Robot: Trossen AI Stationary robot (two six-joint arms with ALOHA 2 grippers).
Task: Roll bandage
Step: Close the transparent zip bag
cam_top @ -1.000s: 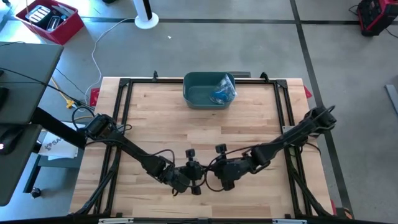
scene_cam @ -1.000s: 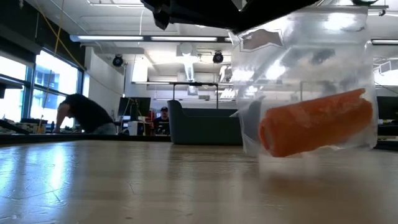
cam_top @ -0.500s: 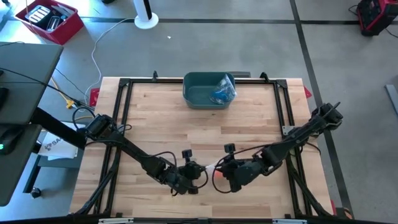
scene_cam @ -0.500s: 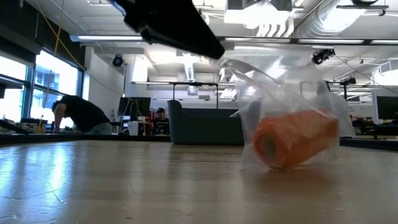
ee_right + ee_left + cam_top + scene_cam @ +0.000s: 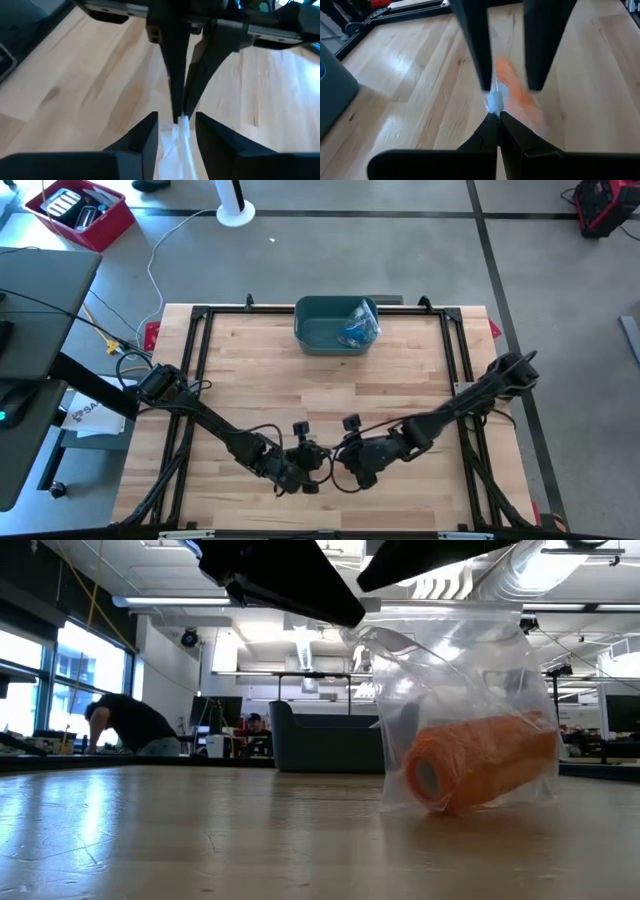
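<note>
A clear plastic bag (image 5: 465, 680) holds an orange bandage roll (image 5: 480, 765). It stands near the table's front edge, with its bottom and the roll on the wood. My left gripper (image 5: 312, 470) is shut on the bag's top. My right gripper (image 5: 346, 467) faces it from the right. It is open, and its two fingers (image 5: 150, 135) stand on either side of the bag's top edge (image 5: 183, 125). I cannot see them touch it. The roll shows as an orange blur in the left wrist view (image 5: 512, 87). My left gripper pinches the bag's top edge (image 5: 493, 104) between its two fingertips. The fingers come slanting down from the table's left. The bag hangs upright below them, with its bottom and the roll resting on the table.
A teal bin (image 5: 318, 332) with a blue item in it stands at the middle of the far edge. A black frame (image 5: 200, 340) runs around the table. People (image 5: 135, 725) are in the room beyond the table.
The bag was lifted a second ago and has come down, so the roll now rests on the table. My right gripper went toward the table's right edge, away from the bag. It has come back toward my left gripper, and the bag's slumped top stands upright again.
</note>
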